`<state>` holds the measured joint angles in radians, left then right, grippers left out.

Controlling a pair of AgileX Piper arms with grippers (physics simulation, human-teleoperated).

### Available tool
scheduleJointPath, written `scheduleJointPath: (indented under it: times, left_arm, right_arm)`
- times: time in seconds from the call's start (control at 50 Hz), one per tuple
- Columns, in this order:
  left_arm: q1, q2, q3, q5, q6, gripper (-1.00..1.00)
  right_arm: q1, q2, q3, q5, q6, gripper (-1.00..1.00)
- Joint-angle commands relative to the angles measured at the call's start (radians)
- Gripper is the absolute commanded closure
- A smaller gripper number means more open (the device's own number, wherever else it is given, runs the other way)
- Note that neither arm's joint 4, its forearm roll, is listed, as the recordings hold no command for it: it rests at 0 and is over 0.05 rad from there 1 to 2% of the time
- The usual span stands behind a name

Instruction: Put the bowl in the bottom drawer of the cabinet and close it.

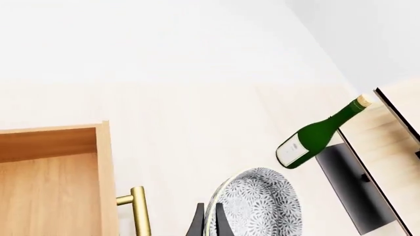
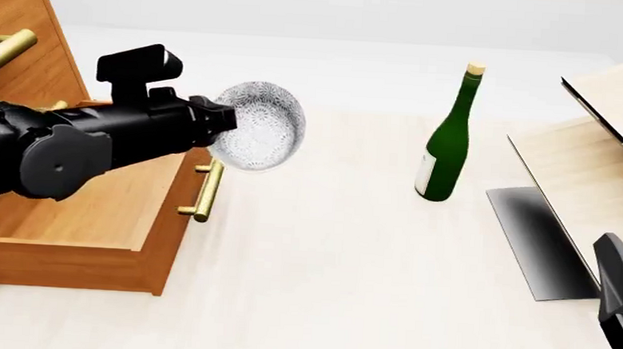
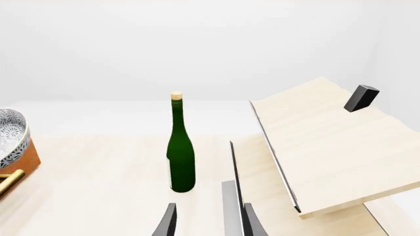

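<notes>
The left tool (image 2: 216, 121) is clenched on the rim of the small round white bowl with its fine grey-blue speckled pattern (image 2: 257, 126); in the left wrist view the two dark fingers (image 1: 197, 222) straddle the bowl's edge. The bowl hangs tipped on its side in the air, its hollow facing the camera, just past the front edge of the pulled-out bottom drawer of orange-brown wood (image 2: 96, 211), over the brass bar handle (image 2: 206, 189). I judge it is gripped by the rim so it can be lowered into the open box, which lies toward 8 o'clock from the bowl in the front view.

The large orange-brown wooden cabinet (image 2: 25, 39) stands at 10 o'clock. The tall green glass bottle (image 2: 448, 138) stands upright on the pale counter (image 2: 328, 263), well apart at 3 o'clock, clear of the carrying path. The right tool (image 3: 206, 221) waits released, holding nothing, near the pale wood structure with a black panel (image 2: 599, 181).
</notes>
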<state>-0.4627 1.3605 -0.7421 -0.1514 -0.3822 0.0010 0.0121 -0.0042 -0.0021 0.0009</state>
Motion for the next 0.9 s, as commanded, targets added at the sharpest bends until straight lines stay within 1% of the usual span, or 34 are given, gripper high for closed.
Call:
scheduleJointPath:
  times: [0.02,0.14,0.6,0.9]
  left_arm:
    - [0.044,-0.076,0.026,0.023,0.024,1.00]
    - [0.076,-0.119,0.046,0.036,0.035,1.00]
    - [0.160,-0.209,0.096,0.066,0.059,1.00]
    - [0.239,-0.260,0.131,0.076,0.071,1.00]
  right_arm:
    - [0.000,0.000,0.000,0.000,0.000,-1.00]
    - [0.000,0.000,0.000,0.000,0.000,-1.00]
    - [0.000,0.000,0.000,0.000,0.000,-1.00]
    - [0.000,0.000,0.000,0.000,0.000,-1.00]
